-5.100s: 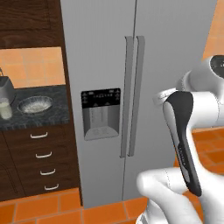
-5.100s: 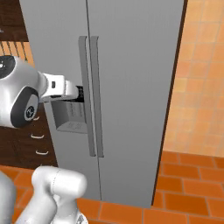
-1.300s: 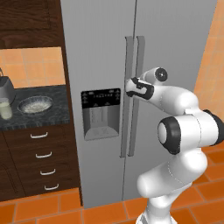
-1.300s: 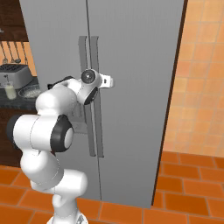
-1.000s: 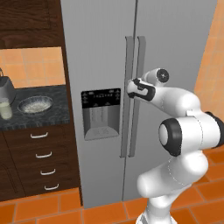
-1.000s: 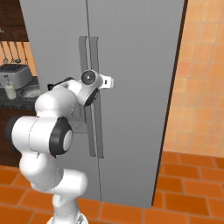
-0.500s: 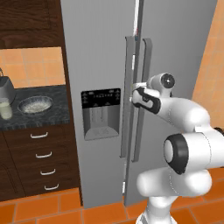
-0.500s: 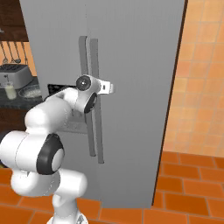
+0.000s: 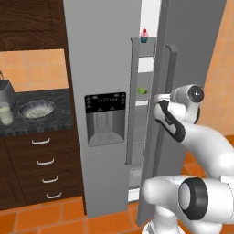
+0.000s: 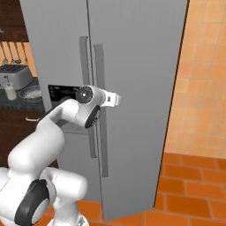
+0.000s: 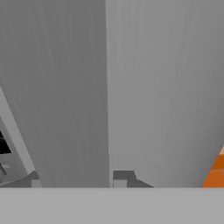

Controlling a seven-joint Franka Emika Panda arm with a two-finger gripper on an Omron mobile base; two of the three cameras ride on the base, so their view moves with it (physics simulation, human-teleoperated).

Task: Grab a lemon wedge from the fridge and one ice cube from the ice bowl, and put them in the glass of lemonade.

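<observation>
The white arm rises from the 5 o'clock corner of the left base view and bends up toward the fridge [image 9: 109, 68], its end effector [image 9: 157, 98] meeting the edge of the right-hand door near that door's long vertical handle [image 9: 170, 77]. In the right base view the end effector [image 10: 115, 99] lies across the same handle [image 10: 99, 110] at about mid-height; whether its fingers are clamped on the handle or simply stand apart beside it cannot be told. The right door stands partly swung out, leaving a narrow gap at the centre of the left base view. In that gap, at roughly 3 o'clock from the black dispenser panel [image 9: 106, 118], the small yellow-green lemon wedge [image 9: 143, 91] sits on a fridge shelf. Higher up, at 12 o'clock from the wedge, a pink-topped cupcake [image 9: 144, 35] stands on an upper shelf. Off at 9 o'clock, on the dark counter [image 9: 50, 121], the ice bowl [image 9: 36, 109] rests well apart from the fridge interior, and the glass of lemonade [image 9: 5, 113] stands just beside it at the frame's left edge, in front of a silver toaster [image 9: 5, 93]. White-handled drawers [image 9: 43, 164] run below the counter.
</observation>
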